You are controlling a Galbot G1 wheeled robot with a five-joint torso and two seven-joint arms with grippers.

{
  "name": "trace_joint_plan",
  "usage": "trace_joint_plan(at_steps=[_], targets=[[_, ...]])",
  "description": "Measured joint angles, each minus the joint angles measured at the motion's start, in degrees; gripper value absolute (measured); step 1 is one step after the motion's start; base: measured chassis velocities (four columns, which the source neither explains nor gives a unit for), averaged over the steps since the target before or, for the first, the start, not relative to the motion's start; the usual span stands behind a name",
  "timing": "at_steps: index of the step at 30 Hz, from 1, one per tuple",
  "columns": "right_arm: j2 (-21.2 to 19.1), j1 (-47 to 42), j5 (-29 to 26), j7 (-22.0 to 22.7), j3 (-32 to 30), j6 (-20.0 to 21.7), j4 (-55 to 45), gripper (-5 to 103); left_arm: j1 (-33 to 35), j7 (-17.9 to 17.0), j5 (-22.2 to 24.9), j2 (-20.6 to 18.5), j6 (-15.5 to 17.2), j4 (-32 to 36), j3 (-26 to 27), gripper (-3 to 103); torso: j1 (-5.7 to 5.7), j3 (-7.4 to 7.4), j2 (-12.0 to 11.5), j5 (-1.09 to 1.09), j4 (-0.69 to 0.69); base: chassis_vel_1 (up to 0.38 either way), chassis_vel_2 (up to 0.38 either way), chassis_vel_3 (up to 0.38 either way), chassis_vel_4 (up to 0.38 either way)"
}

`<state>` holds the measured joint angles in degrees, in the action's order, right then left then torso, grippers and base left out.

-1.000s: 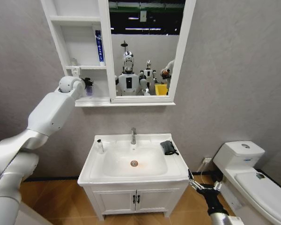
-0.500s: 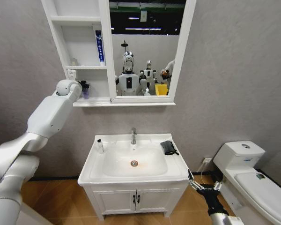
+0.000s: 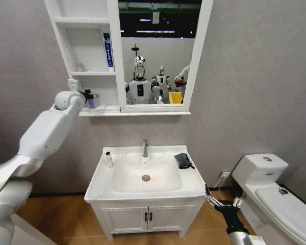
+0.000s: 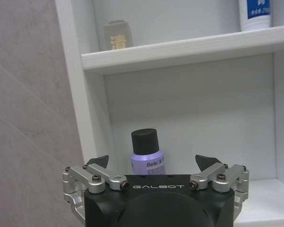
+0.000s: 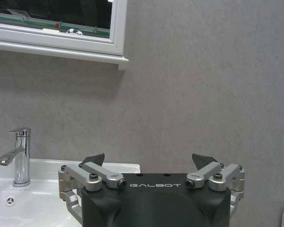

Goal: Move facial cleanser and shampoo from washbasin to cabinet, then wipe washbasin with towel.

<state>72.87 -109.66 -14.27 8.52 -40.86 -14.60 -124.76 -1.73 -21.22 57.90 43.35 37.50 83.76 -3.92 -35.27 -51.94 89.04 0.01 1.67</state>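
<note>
A lilac bottle with a black cap (image 4: pixel 147 156) stands upright on the bottom shelf of the white cabinet (image 3: pixel 86 109). My left gripper (image 4: pixel 154 161) is open just in front of it, apart from it, with a finger on either side of the line to the bottle. In the head view the left gripper (image 3: pixel 85 95) hovers at the cabinet's outer edge beside the bottle (image 3: pixel 91 102). A small white bottle with a dark cap (image 3: pixel 108 160) stands on the washbasin (image 3: pixel 143 191) rim at the left. The dark towel (image 3: pixel 182 160) lies on the right rim. My right gripper (image 3: pixel 210 197) hangs open, low, right of the vanity.
A blue and white tube (image 3: pixel 107 51) and a small pale jar (image 4: pixel 118 35) occupy the middle shelf. The chrome tap (image 3: pixel 145 148) stands at the basin's back. A toilet (image 3: pixel 273 194) is to the right. The mirror (image 3: pixel 158 51) reflects the room.
My left gripper has drawn back out of the bottom shelf toward the left, leaving the lilac bottle standing there. The right arm has not moved.
</note>
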Motion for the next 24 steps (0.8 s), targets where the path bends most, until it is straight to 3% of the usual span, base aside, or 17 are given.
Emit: trace_joint_plan(at_steps=[3, 4, 5, 6, 9, 10, 12, 13, 14, 17, 18, 19, 20, 21, 22, 24], targets=[[-0.3, 0.3, 0.0, 0.1, 0.1, 0.0, 0.1, 100, 10.0, -2.1, 6.0, -6.2, 0.4, 11.2, 3.9, 100, 0.01, 0.00, 0.0, -0.06, -0.02, 0.000, 0.000, 0.000, 0.000], [-0.3, 0.3, 0.0, 0.1, 0.1, 0.0, 0.1, 100, 10.0, -2.1, 6.0, -6.2, 0.4, 11.2, 3.9, 100, 0.01, 0.00, 0.0, -0.06, -0.02, 0.000, 0.000, 0.000, 0.000], [-0.3, 0.1, 0.1, 0.1, 0.4, 0.0, 0.0, 100, 14.9, -1.8, 6.6, -8.8, -0.4, 15.7, 5.7, 100, 0.01, 0.00, 0.0, -0.02, -0.02, 0.000, 0.000, 0.000, 0.000], [-0.3, 0.1, 0.1, 0.1, 0.4, 0.0, 0.0, 100, 14.9, -1.8, 6.6, -8.8, -0.4, 15.7, 5.7, 100, 0.01, 0.00, 0.0, -0.02, -0.02, 0.000, 0.000, 0.000, 0.000], [-0.3, -0.1, 0.6, -0.1, 0.6, -0.1, 0.1, 100, 28.6, -1.8, 5.6, -13.7, -3.6, 25.3, 8.9, 100, 0.02, 0.01, 0.0, 0.02, 0.00, 0.000, 0.000, 0.000, 0.000], [-0.3, -0.1, 0.6, -0.1, 0.6, -0.1, 0.1, 100, 28.6, -1.8, 5.6, -13.7, -3.6, 25.3, 8.9, 100, 0.02, 0.01, 0.0, 0.02, 0.00, 0.000, 0.000, 0.000, 0.000], [0.0, 0.0, 0.6, -0.1, 0.6, -0.1, 0.1, 100, 36.2, -2.5, 2.0, -14.2, -7.9, 26.8, 10.0, 100, 0.02, 0.01, 0.0, -0.04, -0.02, 0.000, 0.000, 0.000, 0.000], [0.0, 0.0, 0.6, -0.1, 0.6, -0.1, 0.1, 100, 36.2, -2.5, 2.0, -14.2, -7.9, 26.8, 10.0, 100, 0.02, 0.01, 0.0, -0.04, -0.02, 0.000, 0.000, 0.000, 0.000], [0.2, -0.1, 0.8, -0.2, 0.8, -0.2, 0.1, 100, 41.1, -4.5, -0.9, -12.9, -10.8, 27.0, 10.7, 100, 0.02, 0.00, 0.0, 0.01, 0.00, 0.000, 0.000, 0.000, 0.000], [0.5, -0.4, 1.0, -0.2, 0.8, -0.4, 0.1, 100, 48.3, -8.1, -2.6, -9.5, -11.9, 27.5, 11.9, 100, 0.01, 0.00, 0.0, -0.03, 0.02, 0.000, 0.000, 0.000, 0.000], [0.7, -0.6, 1.0, -0.2, 0.8, -0.6, 0.3, 100, 53.0, -9.1, -5.1, -6.5, -12.5, 27.2, 12.5, 100, 0.00, -0.01, 0.0, -0.04, 0.01, 0.000, 0.000, 0.000, 0.000], [0.7, -0.6, 1.0, -0.2, 0.8, -0.7, 0.5, 100, 55.8, -8.6, -8.6, -4.3, -13.6, 25.9, 12.5, 100, 0.00, -0.01, 0.0, -0.01, -0.01, 0.000, 0.000, 0.000, 0.000], [0.7, -0.6, 1.0, -0.2, 0.8, -0.7, 0.5, 100, 55.8, -8.6, -8.6, -4.3, -13.6, 25.9, 12.5, 100, 0.00, -0.01, 0.0, -0.01, -0.01, 0.000, 0.000, 0.000, 0.000], [0.6, -0.6, 1.0, -0.2, 0.7, -0.8, 0.8, 100, 57.5, -7.3, -13.0, -1.9, -15.3, 23.6, 12.1, 100, 0.01, 0.00, 0.0, -0.01, -0.02, 0.000, 0.000, 0.000, 0.000], [0.6, -0.6, 1.0, -0.2, 0.7, -0.8, 0.8, 100, 57.5, -7.3, -13.0, -1.9, -15.3, 23.6, 12.1, 100, 0.01, 0.00, 0.0, -0.01, -0.02, 0.000, 0.000, 0.000, 0.000], [0.5, -0.7, 0.9, -0.1, 0.6, -0.8, 1.0, 100, 58.1, -6.6, -16.5, 2.5, -16.6, 18.8, 11.0, 100, 0.01, 0.00, 0.0, -0.01, -0.01, 0.000, 0.000, 0.000, 0.000]])
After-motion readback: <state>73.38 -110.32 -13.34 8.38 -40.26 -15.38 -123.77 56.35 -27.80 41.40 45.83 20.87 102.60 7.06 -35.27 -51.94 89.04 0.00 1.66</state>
